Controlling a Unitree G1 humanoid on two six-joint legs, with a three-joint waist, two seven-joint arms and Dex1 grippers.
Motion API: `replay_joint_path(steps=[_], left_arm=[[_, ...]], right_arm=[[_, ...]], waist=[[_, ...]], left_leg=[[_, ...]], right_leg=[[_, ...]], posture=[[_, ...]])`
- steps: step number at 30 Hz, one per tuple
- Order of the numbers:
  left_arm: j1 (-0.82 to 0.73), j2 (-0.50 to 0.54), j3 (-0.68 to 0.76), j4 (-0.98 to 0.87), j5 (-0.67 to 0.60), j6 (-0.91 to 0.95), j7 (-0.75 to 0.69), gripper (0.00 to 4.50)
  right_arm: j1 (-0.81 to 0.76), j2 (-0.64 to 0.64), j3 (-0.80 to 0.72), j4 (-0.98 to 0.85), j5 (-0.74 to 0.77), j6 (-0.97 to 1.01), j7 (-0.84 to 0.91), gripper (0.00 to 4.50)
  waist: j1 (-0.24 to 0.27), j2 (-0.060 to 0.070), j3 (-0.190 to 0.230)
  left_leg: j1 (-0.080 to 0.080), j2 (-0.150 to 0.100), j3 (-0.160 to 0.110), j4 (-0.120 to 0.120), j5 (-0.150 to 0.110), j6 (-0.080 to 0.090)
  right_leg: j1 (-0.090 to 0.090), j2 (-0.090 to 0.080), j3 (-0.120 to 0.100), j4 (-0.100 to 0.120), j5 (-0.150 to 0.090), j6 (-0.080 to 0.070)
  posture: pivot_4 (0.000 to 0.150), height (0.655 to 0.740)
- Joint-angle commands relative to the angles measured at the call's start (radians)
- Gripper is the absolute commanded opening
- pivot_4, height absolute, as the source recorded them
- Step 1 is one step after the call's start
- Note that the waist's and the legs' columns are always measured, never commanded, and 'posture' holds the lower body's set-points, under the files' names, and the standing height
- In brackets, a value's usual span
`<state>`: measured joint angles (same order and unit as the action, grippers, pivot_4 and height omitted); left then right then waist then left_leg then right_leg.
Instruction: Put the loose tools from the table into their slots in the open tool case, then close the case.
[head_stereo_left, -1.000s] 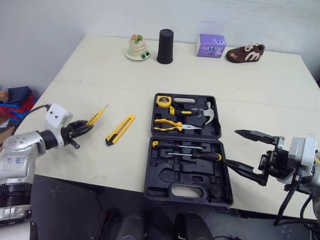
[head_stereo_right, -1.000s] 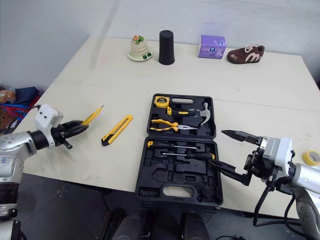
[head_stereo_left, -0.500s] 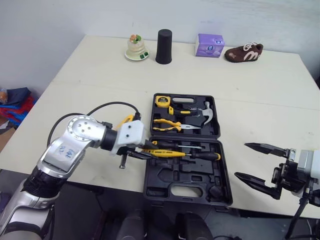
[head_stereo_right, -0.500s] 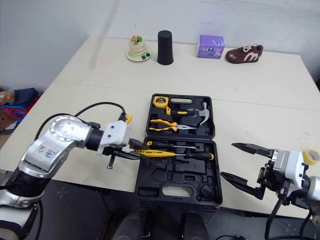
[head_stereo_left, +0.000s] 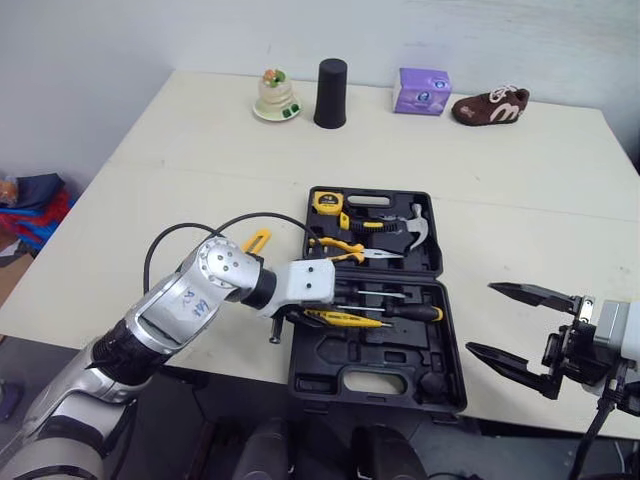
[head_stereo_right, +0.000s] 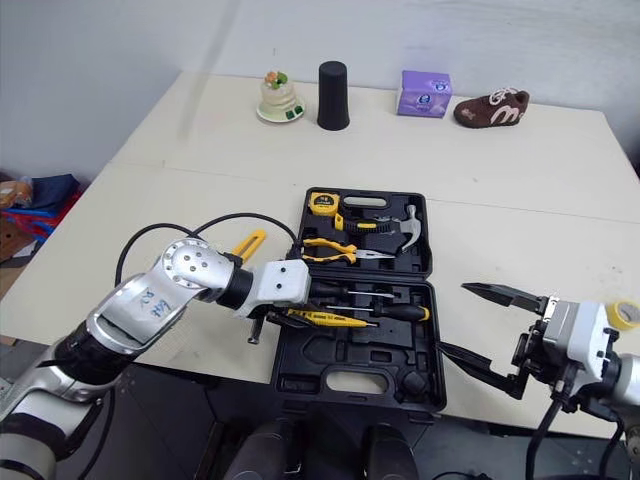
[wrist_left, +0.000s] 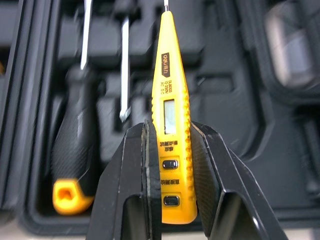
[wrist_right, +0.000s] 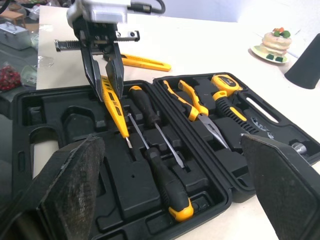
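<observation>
Over the near half of the open tool case (head_stereo_left: 330, 352), the left tool (wrist_left: 172, 129) is clenched on a yellow tester pen (head_stereo_left: 348, 320). The pen's tip points to the robot's right, low over the moulded tray and just beside two seated screwdrivers (head_stereo_left: 402, 311). The right tool (head_stereo_left: 481, 318) gapes wide, nothing in it, off the case's right side. A yellow utility knife (head_stereo_left: 255, 240) lies on the counter (head_stereo_left: 200, 150) left of the case.

Along the far edge of the cream surface (head_stereo_left: 180, 170) stand, from left to right, a small cake ornament on a plate (head_stereo_left: 275, 93), a black tapered cup (head_stereo_left: 331, 93), a purple tissue pack (head_stereo_left: 422, 91) and a brown shoe (head_stereo_left: 490, 105). A yellow tape roll (head_stereo_right: 626, 314) lies at the near right edge. Coloured cloth (head_stereo_left: 30, 200) is heaped on the floor at far left.
</observation>
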<state>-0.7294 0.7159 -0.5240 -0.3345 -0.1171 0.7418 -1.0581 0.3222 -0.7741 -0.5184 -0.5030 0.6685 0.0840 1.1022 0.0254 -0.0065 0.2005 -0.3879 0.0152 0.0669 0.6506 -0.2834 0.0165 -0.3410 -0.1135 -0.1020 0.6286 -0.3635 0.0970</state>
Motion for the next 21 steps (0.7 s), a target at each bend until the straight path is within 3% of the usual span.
replay_joint_path(steps=[1, 21], left_arm=[[0.019, 0.004, 0.016, -0.029, -0.018, 0.031, -0.015, 0.51], [0.031, -0.052, -0.026, 0.018, 0.051, 0.024, 0.026, 0.51]], right_arm=[[-0.015, -0.003, -0.011, -0.050, 0.018, 0.020, -0.032, 4.50], [-0.056, 0.017, 0.033, -0.010, -0.022, 0.009, -0.016, 4.50]], waist=[[0.000, 0.000, 0.000], [0.001, 0.000, 0.000]], left_leg=[[0.000, 0.000, 0.000, 0.000, 0.000, 0.000], [0.000, 0.000, -0.001, 0.002, 0.000, 0.000]], right_leg=[[0.000, 0.000, 0.000, 0.000, 0.000, 0.000], [0.001, 0.000, 0.000, 0.001, 0.000, 0.000]], posture=[[0.150, 0.7341], [0.150, 0.7341]])
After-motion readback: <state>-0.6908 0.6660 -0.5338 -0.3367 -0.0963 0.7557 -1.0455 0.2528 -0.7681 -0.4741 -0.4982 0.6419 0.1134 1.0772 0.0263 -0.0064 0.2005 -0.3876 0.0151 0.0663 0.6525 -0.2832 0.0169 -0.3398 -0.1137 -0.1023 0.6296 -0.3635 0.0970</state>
